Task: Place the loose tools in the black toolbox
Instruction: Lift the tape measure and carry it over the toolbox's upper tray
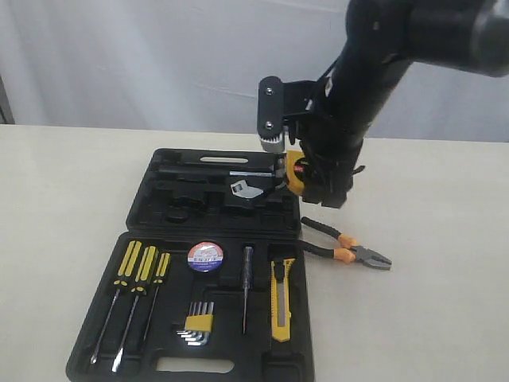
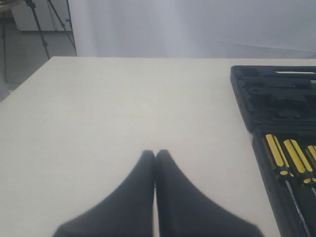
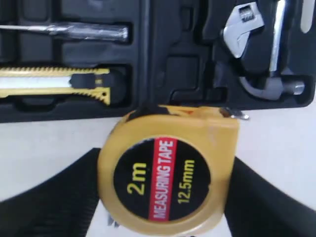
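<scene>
- The right gripper, its black jaws spread about halfway, clamps the round yellow "2m" tape measure by its sides; it hangs clear of the beige table, at the right-hand edge of the far half of the open black plastic toolbox
- The side grip leaves the tape measure's printed face toward the wrist camera, and should let it drop flat into a moulded recess
- The black-and-orange-handled pliers lie on the table just right of the box, apparently the last loose tool
- The yellow-black utility knife and the black tape roll with a white-blue-red label sit in their recesses in the near half, so that part of the job looks done
- The yellow-black-handled screwdrivers and the yellow-holdered hex keys rest in their slots; a silver adjustable wrench lies in the far half, close to the carried tape measure
- The left gripper holds nothing, its fingertips pressed together above bare table beside the box, clear of the working arm
</scene>
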`<act>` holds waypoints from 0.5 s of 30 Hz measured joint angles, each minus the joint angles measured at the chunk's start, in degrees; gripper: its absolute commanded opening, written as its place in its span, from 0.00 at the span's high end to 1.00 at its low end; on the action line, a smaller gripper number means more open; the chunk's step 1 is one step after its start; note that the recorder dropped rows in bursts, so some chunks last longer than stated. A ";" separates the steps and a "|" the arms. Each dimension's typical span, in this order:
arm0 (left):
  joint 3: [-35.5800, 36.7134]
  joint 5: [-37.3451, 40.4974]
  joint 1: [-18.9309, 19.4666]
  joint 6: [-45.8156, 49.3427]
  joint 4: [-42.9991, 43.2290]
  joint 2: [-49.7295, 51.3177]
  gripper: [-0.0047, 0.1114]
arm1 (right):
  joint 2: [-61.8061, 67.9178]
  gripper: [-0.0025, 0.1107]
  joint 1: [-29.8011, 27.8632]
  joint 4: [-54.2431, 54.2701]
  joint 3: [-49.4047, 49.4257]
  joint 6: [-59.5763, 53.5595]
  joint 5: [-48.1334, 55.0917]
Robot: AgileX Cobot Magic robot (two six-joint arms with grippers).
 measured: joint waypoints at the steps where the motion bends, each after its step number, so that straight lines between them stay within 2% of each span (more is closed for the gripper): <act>1: 0.00 0.00 0.00 0.00 0.00 0.00 0.96 | 1.98 0.98 0.00 0.00 -2.03 0.00 0.00; 7: 0.00 0.00 0.00 0.00 0.00 0.00 0.96 | 12.14 0.98 0.00 0.00 -9.72 -0.13 0.13; 15: 0.00 0.00 0.00 0.00 0.00 0.00 0.96 | 19.52 0.98 0.00 -2.02 -12.26 -1.62 -3.07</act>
